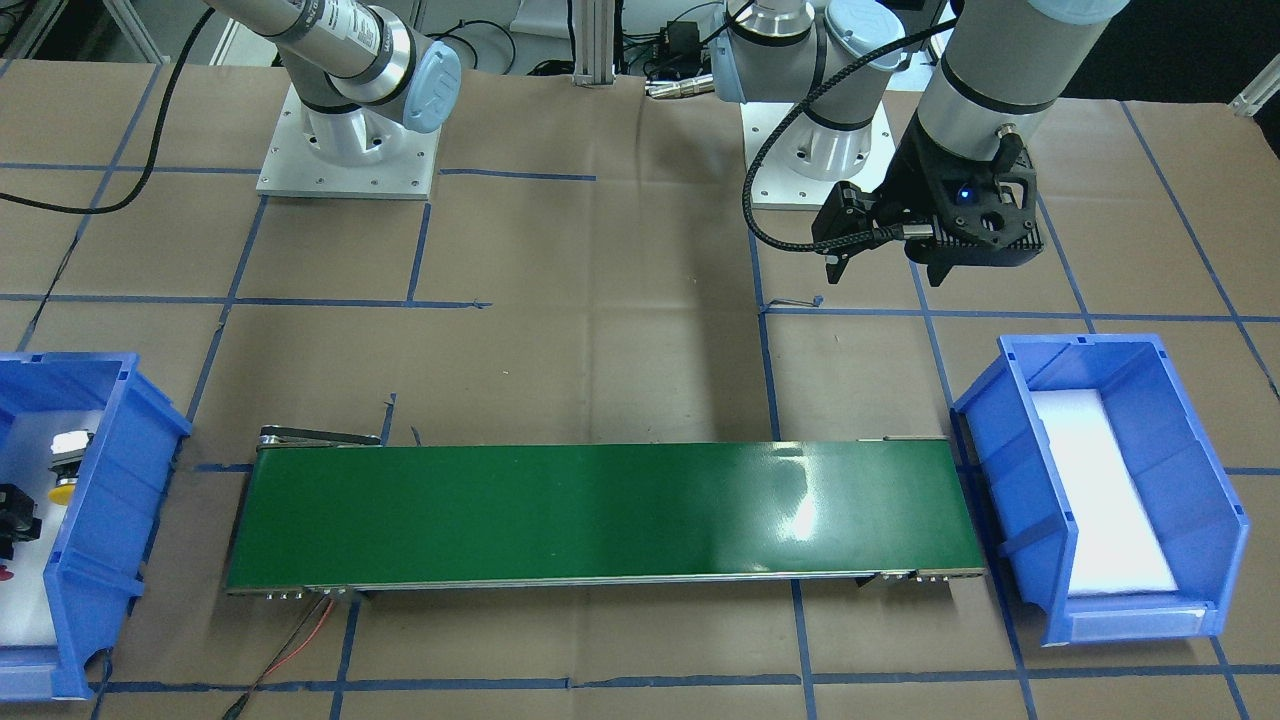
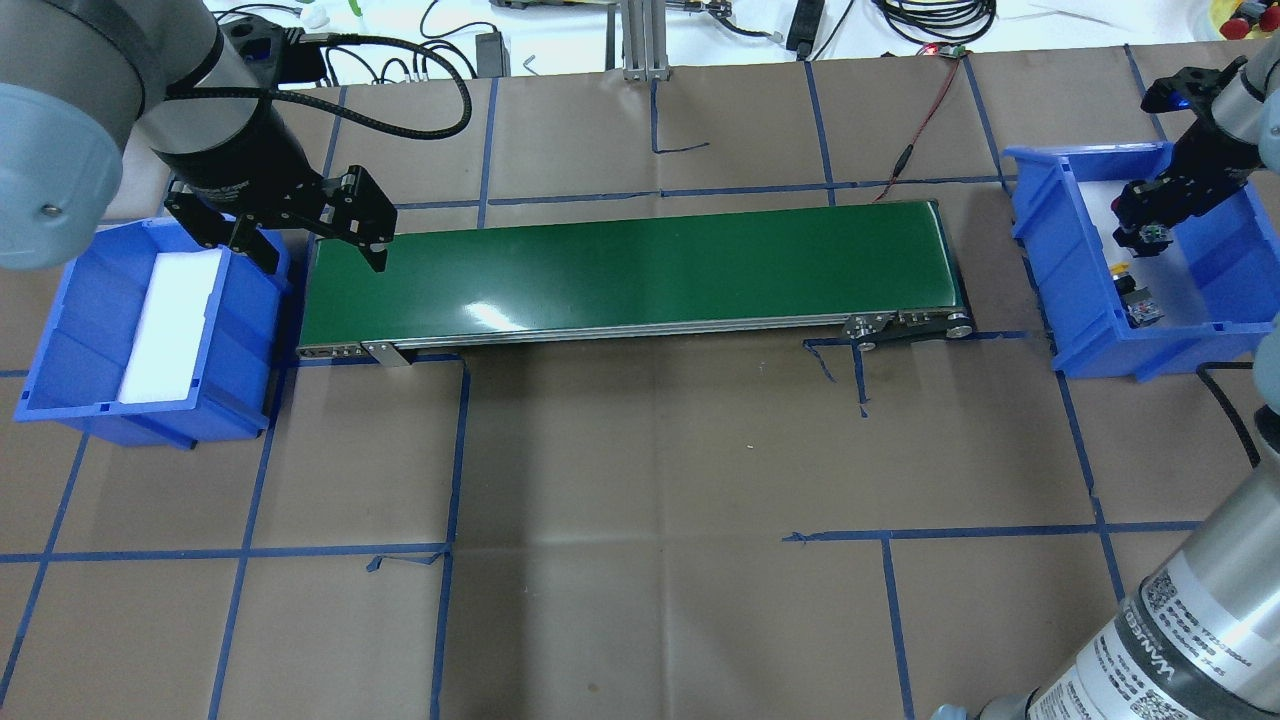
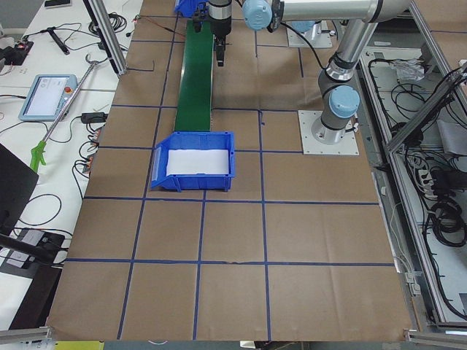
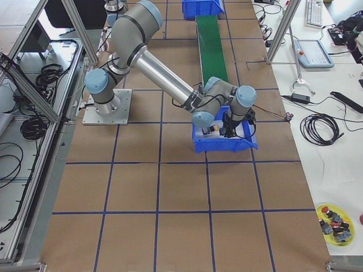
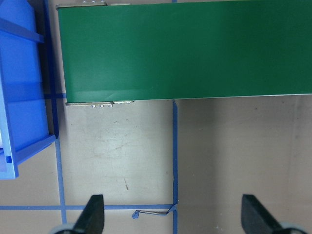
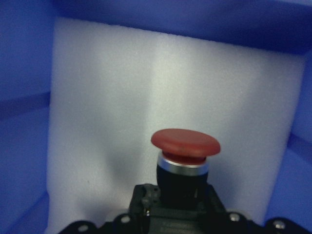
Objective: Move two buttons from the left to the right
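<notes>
My right gripper [image 2: 1148,232] is down inside the blue bin [image 2: 1040,250] on my right side, shut on the red button [image 6: 185,142]. The right wrist view shows its red mushroom cap and black body against white foam. The yellow button [image 2: 1123,268] lies on the foam in the same bin, just beside the gripper on the side nearer the robot's base, and it also shows in the front view as the yellow button [image 1: 62,492]. My left gripper [image 2: 320,260] hangs open and empty over the bare table on my side of the green conveyor belt [image 2: 640,265].
The left-side bin holds only a white foam pad [image 2: 170,320]. A red and black wire [image 2: 925,115] runs from the belt's far right end. Blue tape lines cross the brown paper table. Both arm bases [image 1: 345,150] stand behind the belt.
</notes>
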Action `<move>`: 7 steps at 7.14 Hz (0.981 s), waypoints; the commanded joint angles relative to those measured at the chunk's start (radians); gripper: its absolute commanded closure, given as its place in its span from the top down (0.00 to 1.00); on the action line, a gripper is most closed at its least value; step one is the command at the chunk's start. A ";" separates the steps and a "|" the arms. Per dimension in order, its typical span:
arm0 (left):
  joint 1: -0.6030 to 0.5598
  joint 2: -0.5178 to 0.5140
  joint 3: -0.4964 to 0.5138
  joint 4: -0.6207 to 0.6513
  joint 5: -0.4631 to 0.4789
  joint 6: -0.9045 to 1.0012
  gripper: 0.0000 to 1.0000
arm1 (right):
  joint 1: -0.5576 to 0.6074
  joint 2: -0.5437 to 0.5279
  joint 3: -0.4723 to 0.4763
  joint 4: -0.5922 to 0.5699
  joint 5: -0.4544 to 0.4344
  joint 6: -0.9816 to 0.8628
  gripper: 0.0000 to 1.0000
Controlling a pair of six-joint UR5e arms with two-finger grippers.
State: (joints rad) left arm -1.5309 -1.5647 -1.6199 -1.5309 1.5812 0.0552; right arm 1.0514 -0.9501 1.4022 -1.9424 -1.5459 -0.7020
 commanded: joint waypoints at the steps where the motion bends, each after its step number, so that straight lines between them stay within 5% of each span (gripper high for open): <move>1: 0.000 0.000 0.000 0.000 0.000 0.000 1.00 | 0.009 0.016 -0.009 -0.006 0.004 0.010 0.03; 3: 0.000 0.000 0.000 0.000 -0.001 0.000 1.00 | 0.009 0.028 -0.011 -0.021 0.004 0.010 0.06; 4: 0.000 0.000 0.000 0.000 -0.001 0.000 1.00 | 0.009 0.027 -0.011 -0.023 0.004 0.009 0.32; 5: 0.000 -0.002 0.000 0.000 -0.001 0.000 1.00 | 0.012 0.025 -0.012 -0.024 0.029 0.010 0.87; 6: 0.000 0.000 0.000 0.000 -0.001 0.000 1.00 | 0.018 0.024 -0.014 -0.027 0.064 0.010 0.98; 7: 0.000 0.000 0.000 0.000 -0.001 0.000 1.00 | 0.018 0.021 -0.014 -0.027 0.064 0.010 0.99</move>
State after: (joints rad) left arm -1.5309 -1.5651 -1.6199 -1.5309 1.5800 0.0552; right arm 1.0669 -0.9267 1.3891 -1.9683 -1.4959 -0.6919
